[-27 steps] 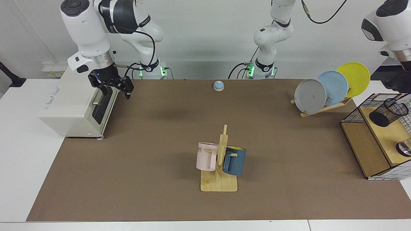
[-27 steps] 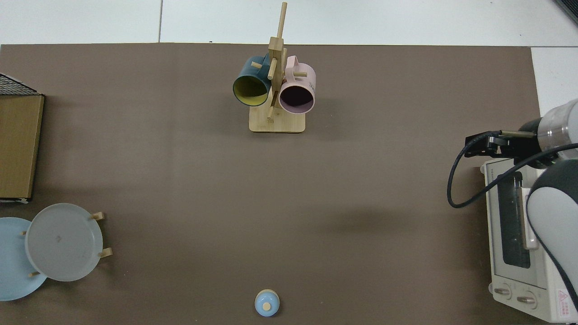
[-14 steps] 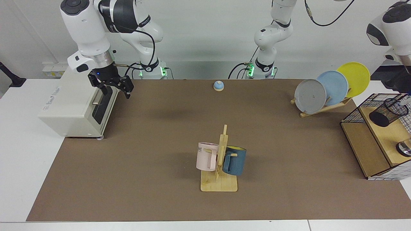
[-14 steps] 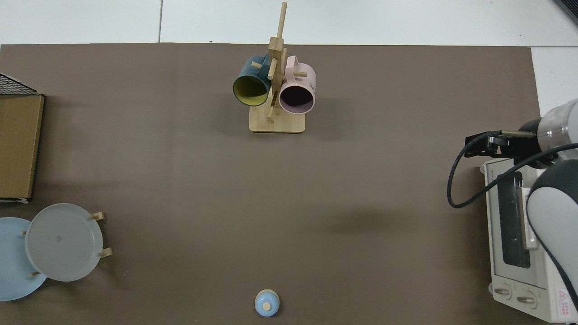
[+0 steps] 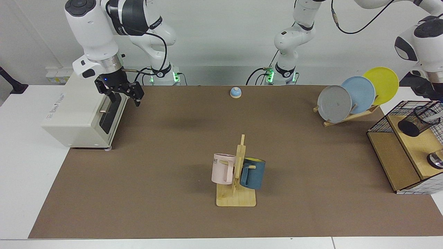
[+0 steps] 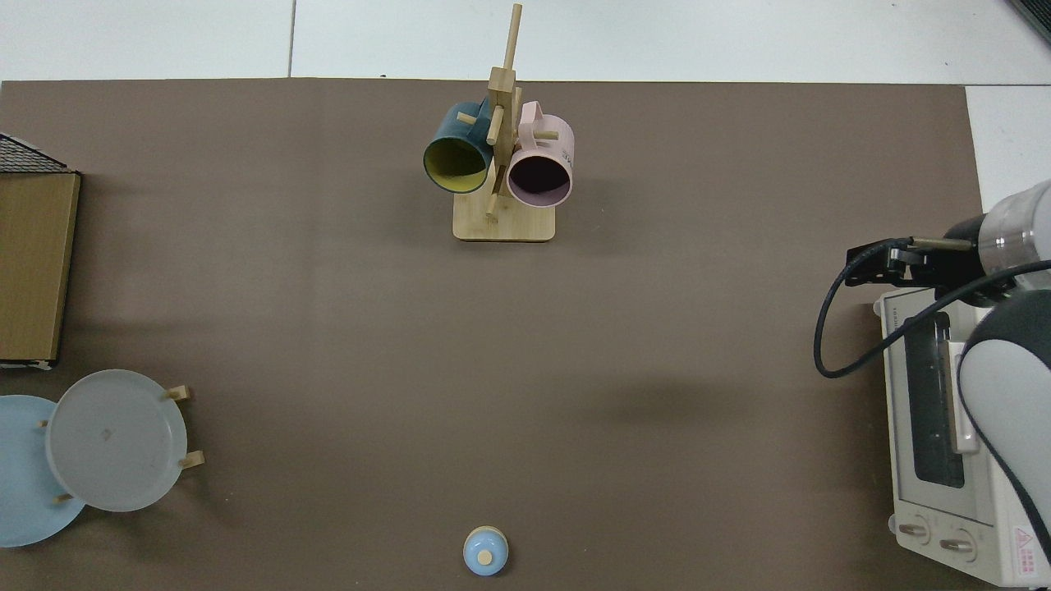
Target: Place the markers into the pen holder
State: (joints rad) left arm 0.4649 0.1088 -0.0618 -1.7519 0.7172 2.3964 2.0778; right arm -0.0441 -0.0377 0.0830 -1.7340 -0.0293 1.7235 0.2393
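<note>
At the far left of the counter [image 5: 155, 155], a white toaster oven [image 5: 79, 114] is being overhung by the right gripper [image 5: 125, 99], which is being held just in front of the oven's door; its jaws are being kept wide apart, with nothing between them. In the top view the same gripper [image 6: 872, 264] is being shown at the oven's near corner. The right arm is being kept waiting there.

Toward the far middle, a small blue bell [image 5: 235, 92] is being left alone on the counter. Nearer, a wooden mug rack [image 5: 236, 186] is being used to hang a pink mug [image 5: 222, 168] and a blue mug [image 5: 253, 173].

Farther right, three plates, grey [image 5: 334, 103], light blue [image 5: 360, 92] and yellow [image 5: 382, 84], are being propped in a wooden stand.

At the far right, a wire basket [image 5: 379, 124] with wooden shelves is being used to carry the pen holder [image 5: 412, 125] on its upper shelf. The marker [image 5: 432, 117] is being seen as a pale barrel leaning inside the pen holder's rim. The left gripper [image 5: 425, 90] is being held just above it, cut by the view's edge; how its jaws are standing cannot be told.
</note>
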